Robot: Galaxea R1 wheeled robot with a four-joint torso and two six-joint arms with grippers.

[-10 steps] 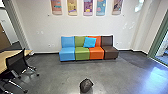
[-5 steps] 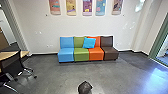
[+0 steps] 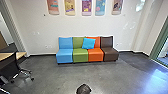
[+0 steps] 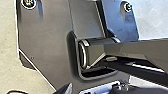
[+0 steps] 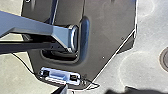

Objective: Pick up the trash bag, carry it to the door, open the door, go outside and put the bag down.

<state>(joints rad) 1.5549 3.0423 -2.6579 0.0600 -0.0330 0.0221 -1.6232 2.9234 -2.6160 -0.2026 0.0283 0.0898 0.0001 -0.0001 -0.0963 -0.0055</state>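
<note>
Bag (image 3: pixel 83 89): on the grey floor (image 3: pixel 110 75), near and about midway between left and right, dark and rounded (its lower part is cut off), well apart from the sofa.
Sofa (image 3: pixel 81 55): far, along the wall (image 3: pixel 37 27), its seats blue, green, orange and brown from left to right.
Cushion (image 3: pixel 88 43): bright blue, tilted against the backrests where green meets orange.
Posters (image 3: pixel 86 7): five in a row on the far wall, above the sofa (tops cut off).
Table (image 3: pixel 22 54): at the left, pale top, only part of it visible.
Chair (image 3: pixel 8 65): dark, near left, at the table, on castors.
Glass (image 3: pixel 165 51): at the right, in a green frame (door or window, I can't tell).
Left gripper (image 4: pixel 93 87): apart or together, I can't tell.
Right gripper (image 5: pixel 93 88): the same (can't tell).
</note>
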